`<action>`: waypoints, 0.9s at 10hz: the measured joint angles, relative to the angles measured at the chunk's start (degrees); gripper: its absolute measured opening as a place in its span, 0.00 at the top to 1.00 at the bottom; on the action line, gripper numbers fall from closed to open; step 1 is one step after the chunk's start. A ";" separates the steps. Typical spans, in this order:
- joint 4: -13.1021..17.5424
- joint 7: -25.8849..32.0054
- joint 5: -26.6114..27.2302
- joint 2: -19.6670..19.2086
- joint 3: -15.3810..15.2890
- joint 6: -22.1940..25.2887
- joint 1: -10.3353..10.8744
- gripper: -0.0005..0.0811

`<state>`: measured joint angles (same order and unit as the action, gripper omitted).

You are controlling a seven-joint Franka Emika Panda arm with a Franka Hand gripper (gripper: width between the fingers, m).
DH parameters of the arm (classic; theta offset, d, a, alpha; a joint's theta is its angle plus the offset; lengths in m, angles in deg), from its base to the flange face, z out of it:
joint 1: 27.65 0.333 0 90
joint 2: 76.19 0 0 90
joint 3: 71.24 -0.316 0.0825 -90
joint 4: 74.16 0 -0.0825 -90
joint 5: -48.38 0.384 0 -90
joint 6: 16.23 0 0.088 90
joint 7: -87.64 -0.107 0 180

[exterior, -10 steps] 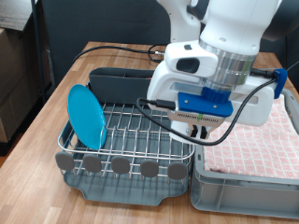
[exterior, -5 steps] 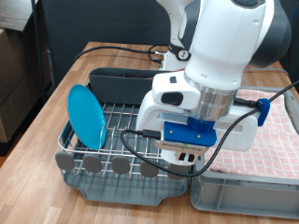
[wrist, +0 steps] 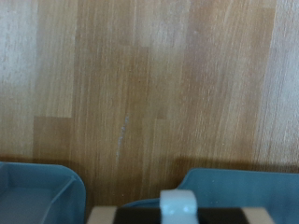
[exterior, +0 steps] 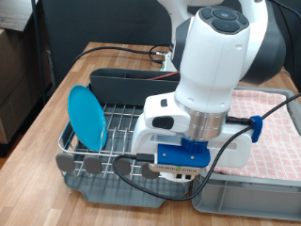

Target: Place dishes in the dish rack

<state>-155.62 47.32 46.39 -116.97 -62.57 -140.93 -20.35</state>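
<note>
The light-blue plate (exterior: 87, 117) stands upright in the slots at the exterior view's left end of the silver wire dish rack (exterior: 127, 132). The rack's dark grey caddy (exterior: 122, 80) is at its back, and the grey drip tray (exterior: 113, 191) juts out in front. The robot hand (exterior: 185, 160) hangs low over the rack's front right corner, next to the grey bin. Its fingertips show just below the hand. The wrist view shows mostly bare wooden table (wrist: 149, 84) and a small white thing held between the fingers. The mug and wooden spoon are out of view.
A grey bin (exterior: 246, 200) with a pink checkered cloth (exterior: 279, 121) stands right of the rack. Black cables (exterior: 122, 49) run across the table behind the rack. Blue-grey rims (wrist: 37, 187) and a small pale block (wrist: 177, 203) show in the wrist view.
The arm has swung from above the bin's edge towards the exterior view's bottom and left. It now hangs lower, over the rack's front right corner. The plate has not moved.
</note>
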 joint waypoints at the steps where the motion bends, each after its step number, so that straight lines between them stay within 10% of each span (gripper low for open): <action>1: 1.63 0.38 0.00 -1.04 0.01 1.24 -0.20 0.90; 6: 14.47 0.81 -0.26 -7.88 0.36 14.93 -0.40 0.90; 9: 16.41 0.68 -0.11 -8.84 0.28 16.27 -0.39 0.90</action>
<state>-139.21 48.00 46.28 -125.81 -62.29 -124.66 -20.74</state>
